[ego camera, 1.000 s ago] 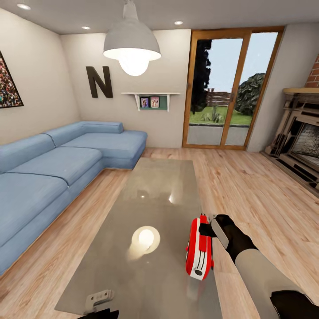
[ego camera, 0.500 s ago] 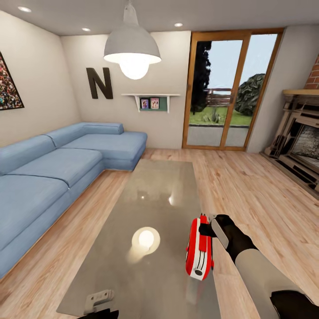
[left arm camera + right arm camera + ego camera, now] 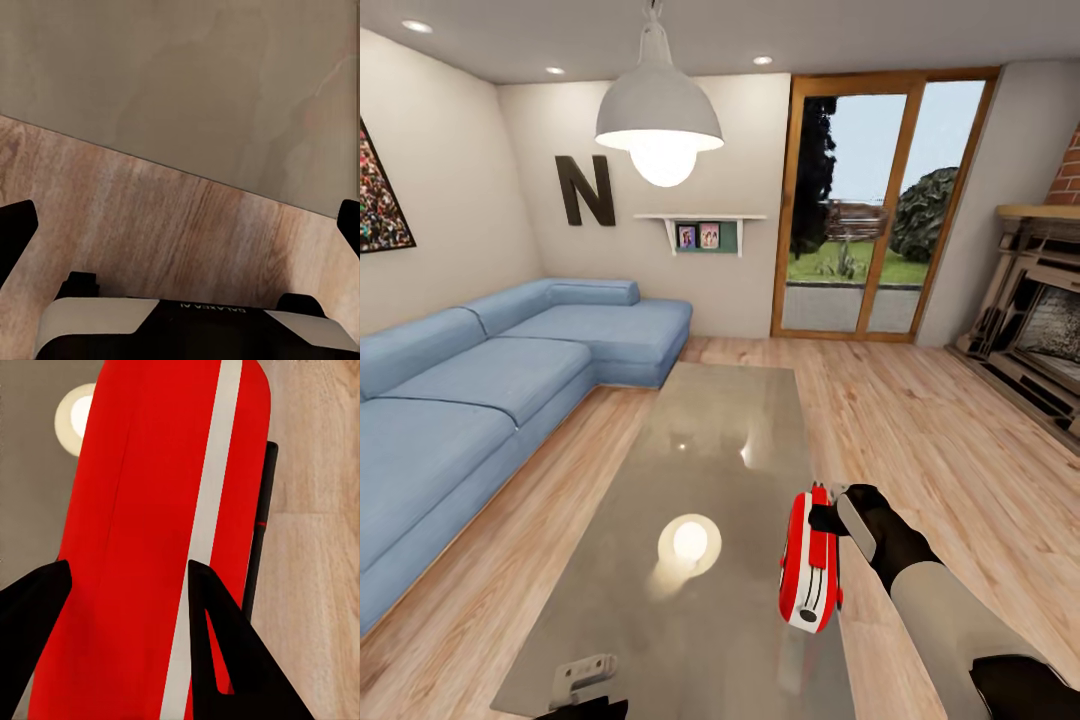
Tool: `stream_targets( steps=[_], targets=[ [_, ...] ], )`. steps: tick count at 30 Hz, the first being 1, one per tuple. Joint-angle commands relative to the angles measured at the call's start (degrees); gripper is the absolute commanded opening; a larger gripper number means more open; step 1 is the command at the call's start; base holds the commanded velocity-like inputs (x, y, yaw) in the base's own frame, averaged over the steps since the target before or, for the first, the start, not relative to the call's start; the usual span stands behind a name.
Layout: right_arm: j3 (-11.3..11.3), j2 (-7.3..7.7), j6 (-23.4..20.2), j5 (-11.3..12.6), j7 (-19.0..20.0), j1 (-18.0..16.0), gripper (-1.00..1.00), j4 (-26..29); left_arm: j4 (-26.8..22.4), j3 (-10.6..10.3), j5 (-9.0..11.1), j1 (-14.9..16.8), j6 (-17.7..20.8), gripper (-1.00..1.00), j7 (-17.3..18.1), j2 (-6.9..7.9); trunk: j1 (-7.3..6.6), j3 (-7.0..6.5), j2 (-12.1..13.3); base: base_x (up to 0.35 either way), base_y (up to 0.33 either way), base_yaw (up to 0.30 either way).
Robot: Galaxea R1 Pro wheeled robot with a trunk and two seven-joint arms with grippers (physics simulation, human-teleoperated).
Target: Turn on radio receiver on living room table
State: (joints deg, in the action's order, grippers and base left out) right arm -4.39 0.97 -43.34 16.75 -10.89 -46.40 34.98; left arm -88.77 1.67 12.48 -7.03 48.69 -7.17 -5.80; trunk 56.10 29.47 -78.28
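My right gripper (image 3: 822, 518) is closed on the far end of the radio receiver (image 3: 809, 565). In the right wrist view, two dark fingers (image 3: 225, 652) show in front of the radio receiver's (image 3: 150, 555) red body, one at its left edge and one farther right, both in contact with it. A white stripe runs the length of the red shell, and a thin black handle sits just beside its edge.

In the head view, the radio is held up in my right gripper, tilted slightly, over the near right edge of the table (image 3: 710, 440). Its white striped panel and round dial face toward me at the near end. My right forearm (image 3: 950, 630), grey with a black wrist, reaches in from the lower right.

My left gripper (image 3: 180, 225) has its fingers spread wide, with nothing between them. Their dark tips sit at the two sides of the left wrist view, above the table's (image 3: 195, 82) near edge and the wood floor (image 3: 150, 232). In the head view, a grey part of my left arm (image 3: 585, 675) shows at the table's near edge.

The glossy tabletop reflects the pendant lamp (image 3: 658, 110). A blue corner sofa (image 3: 480, 370) runs along the table's left side. On the far wall are a dark letter N (image 3: 583, 188) and a small shelf (image 3: 700, 225). Wood-framed glass doors (image 3: 870, 210) stand beyond the table, and a fireplace (image 3: 1040, 320) stands at the right.
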Motion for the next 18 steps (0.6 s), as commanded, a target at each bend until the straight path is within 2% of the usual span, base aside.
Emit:
stream_targets(
  steps=[1, 8, 9, 18],
  targets=[
    [0.0, 0.00, 0.0, 0.0, 0.0, 0.0, -1.00, 0.0, 0.0, 0.0, 0.0, 0.0, 0.0, 1.00, 0.0, 0.00, -0.23, -0.19, 0.4, 0.000, 0.000, 0.000],
    [-0.1, -0.29, -0.1, 0.1, 0.1, 0.0, -1.00, 0.0, -0.1, 0.0, 0.0, 0.0, 0.0, 1.00, 0.0, 0.00, -1.76, -1.44, 3.2, 0.000, 0.000, 0.000],
    [-0.1, -0.80, -0.1, 0.1, 0.1, 0.0, -1.00, 0.0, -0.1, 0.0, 0.0, 0.0, -0.1, 1.00, 0.0, 0.00, -1.76, -1.44, 3.2, 0.000, 0.000, 0.000],
    [-0.2, -0.97, 0.0, -0.1, 0.7, 0.0, -1.00, 0.1, -0.2, 0.2, 0.0, 0.0, -0.1, 1.00, 0.0, 0.00, -1.76, -1.44, 3.2, 0.000, 0.000, 0.000]
  ],
)
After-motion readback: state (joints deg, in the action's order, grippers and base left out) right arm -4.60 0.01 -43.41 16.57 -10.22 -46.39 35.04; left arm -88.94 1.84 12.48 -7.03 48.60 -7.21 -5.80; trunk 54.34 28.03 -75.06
